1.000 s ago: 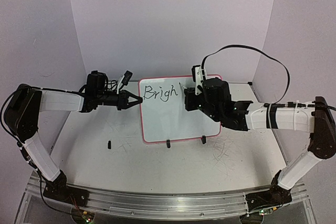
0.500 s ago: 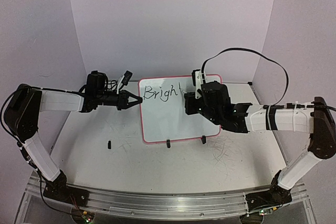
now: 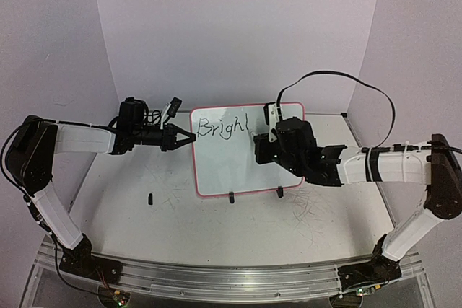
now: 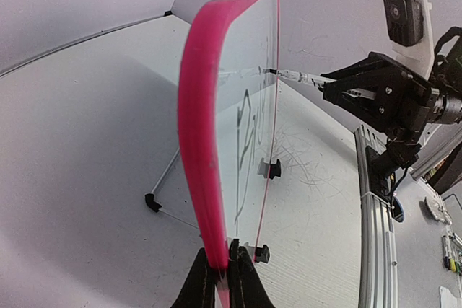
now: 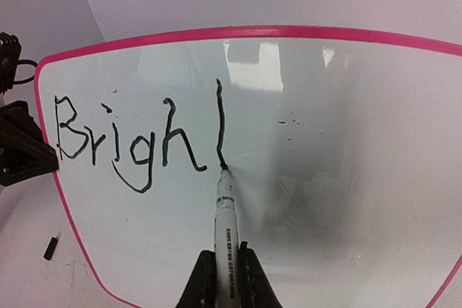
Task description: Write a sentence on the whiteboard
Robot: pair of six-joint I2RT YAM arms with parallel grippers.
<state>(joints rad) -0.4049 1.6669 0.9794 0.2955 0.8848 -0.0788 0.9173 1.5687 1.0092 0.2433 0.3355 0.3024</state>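
The whiteboard [image 3: 238, 167], white with a pink-red frame, stands upright mid-table on two black clip feet. It reads "Brigh" plus one vertical stroke [image 5: 219, 124] in black. My left gripper [image 3: 189, 138] is shut on the board's left edge [image 4: 206, 178]. My right gripper [image 3: 261, 142] is shut on a white marker [image 5: 225, 229]. The marker's tip [image 5: 223, 168] touches the board at the bottom of the vertical stroke. The left wrist view shows the marker [image 4: 292, 75] meeting the board's face.
A small black cap [image 3: 150, 198] lies on the table left of the board. Scribble marks [image 3: 310, 207] cover the table near the board's right foot. A wire stand leg [image 4: 162, 192] sits behind the board. A black cable [image 3: 339, 77] loops above my right arm.
The marker drew a vertical stroke downward after "Brigh". My right gripper shifted slightly down and right. The left gripper and board stayed still.
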